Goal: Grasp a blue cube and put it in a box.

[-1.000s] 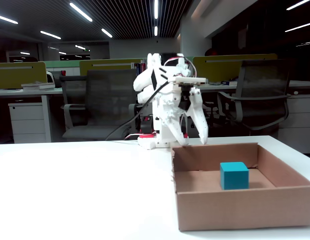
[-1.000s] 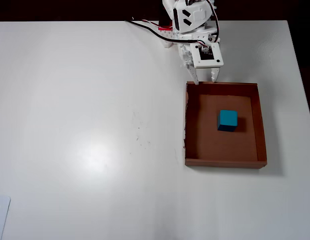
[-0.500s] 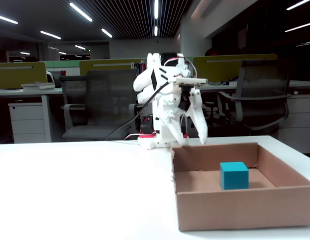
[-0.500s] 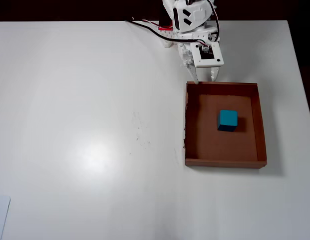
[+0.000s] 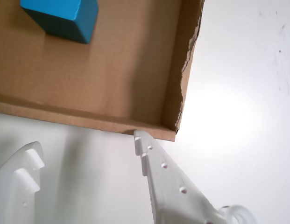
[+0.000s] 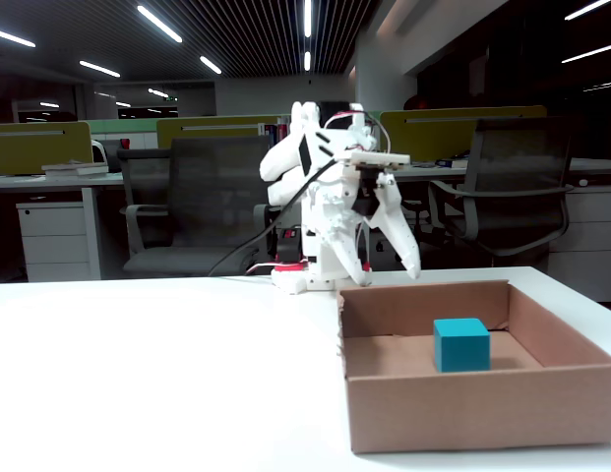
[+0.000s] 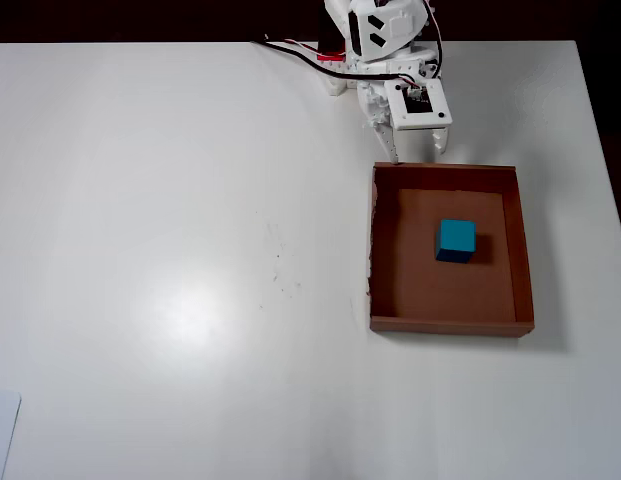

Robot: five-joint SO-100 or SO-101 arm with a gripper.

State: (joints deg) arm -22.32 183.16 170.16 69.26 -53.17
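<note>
The blue cube (image 7: 455,239) is already being seen inside the box (image 7: 524,260), resting flat on the cardboard floor, a little toward the far-right side in the overhead view and clear of all four walls. Nothing is being gripped: the gripper (image 7: 418,150) is being held spread apart and empty, its tips hovering just outside the box wall nearest the arm base.

Key relation: the cube is lying straight ahead of the gripper, across that near wall (in the wrist view it is showing at the top-left edge (image 5: 60,18), only partly in frame). One finger (image 5: 156,172) is sitting right at the box's torn corner (image 5: 184,79). No long axis is worth noting, since it is a cube; its faces are looking roughly square to the box walls.

Judged from this, placement is looking done and no further grasp is being called for.

Surface: a plain white table (image 7: 190,250), glossy glare patch, a few faint specks. Room: a dim office is being shown in the fixed view, with chairs (image 6: 192,211) and desks behind the arm, and ceiling strip lights.
</note>
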